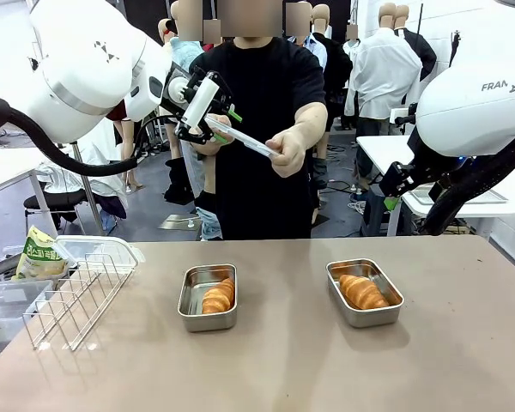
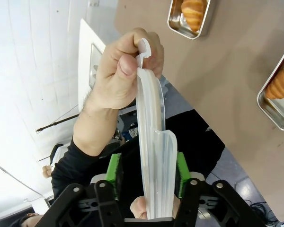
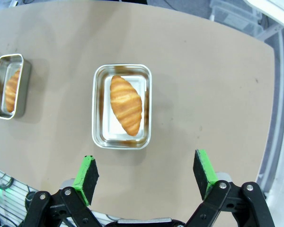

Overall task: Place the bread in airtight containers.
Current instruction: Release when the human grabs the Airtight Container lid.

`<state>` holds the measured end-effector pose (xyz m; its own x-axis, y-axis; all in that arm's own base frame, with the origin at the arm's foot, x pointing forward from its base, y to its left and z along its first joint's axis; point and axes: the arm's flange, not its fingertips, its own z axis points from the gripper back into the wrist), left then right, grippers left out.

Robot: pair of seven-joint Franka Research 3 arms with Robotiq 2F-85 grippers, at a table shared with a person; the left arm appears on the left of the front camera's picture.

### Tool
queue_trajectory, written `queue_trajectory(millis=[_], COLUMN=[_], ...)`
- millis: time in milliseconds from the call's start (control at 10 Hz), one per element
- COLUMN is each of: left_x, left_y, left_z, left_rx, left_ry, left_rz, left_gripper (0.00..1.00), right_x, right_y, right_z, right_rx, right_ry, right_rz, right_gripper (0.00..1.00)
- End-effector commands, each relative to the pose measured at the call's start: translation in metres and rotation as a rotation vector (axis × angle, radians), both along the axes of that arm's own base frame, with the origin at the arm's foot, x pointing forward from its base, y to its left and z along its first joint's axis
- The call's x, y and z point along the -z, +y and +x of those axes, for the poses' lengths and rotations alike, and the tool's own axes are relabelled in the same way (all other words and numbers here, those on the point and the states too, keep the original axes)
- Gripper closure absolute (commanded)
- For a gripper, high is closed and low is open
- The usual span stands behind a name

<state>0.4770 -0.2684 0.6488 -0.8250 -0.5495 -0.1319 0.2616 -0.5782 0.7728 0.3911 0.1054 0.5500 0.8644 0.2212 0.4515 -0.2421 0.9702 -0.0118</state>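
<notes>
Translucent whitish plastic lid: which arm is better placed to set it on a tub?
Left, probably. The lid stands between the left gripper's open green pads, while a person's hand holds its far end. The right gripper hangs open and empty over a rectangular stainless-steel tub holding a golden-brown croissant.

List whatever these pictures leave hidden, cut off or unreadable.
- Left wrist view: the lid's lower end is hidden behind the left gripper's body, and whether either pad touches the lid is unclear.
- Left wrist view: the tub at the top edge and the tub at the right edge are both cut off by the frame.
- Front view: the bag's print is too small to read.
</notes>
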Motion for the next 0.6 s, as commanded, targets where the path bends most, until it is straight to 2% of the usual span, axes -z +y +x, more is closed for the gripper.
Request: queue_trajectory(millis=[0, 500], left_x=[-0.004, -0.0069], left_y=[0.0026, 0.0034], left_z=[0.0078, 0.0116], left_rx=[0.033, 0.032], left_ry=[-0.005, -0.006], left_rz=[0.017, 0.019], left_gripper=[0.0, 0.0], right_x=[0.0006, 0.0006], right_y=[-0.0003, -0.0003], right_z=[0.0, 0.0], right_rx=[0.0, 0.0], right_ry=[0.0, 0.0], right_rz=[0.001, 0.001], right_gripper=[0.0, 0.0])
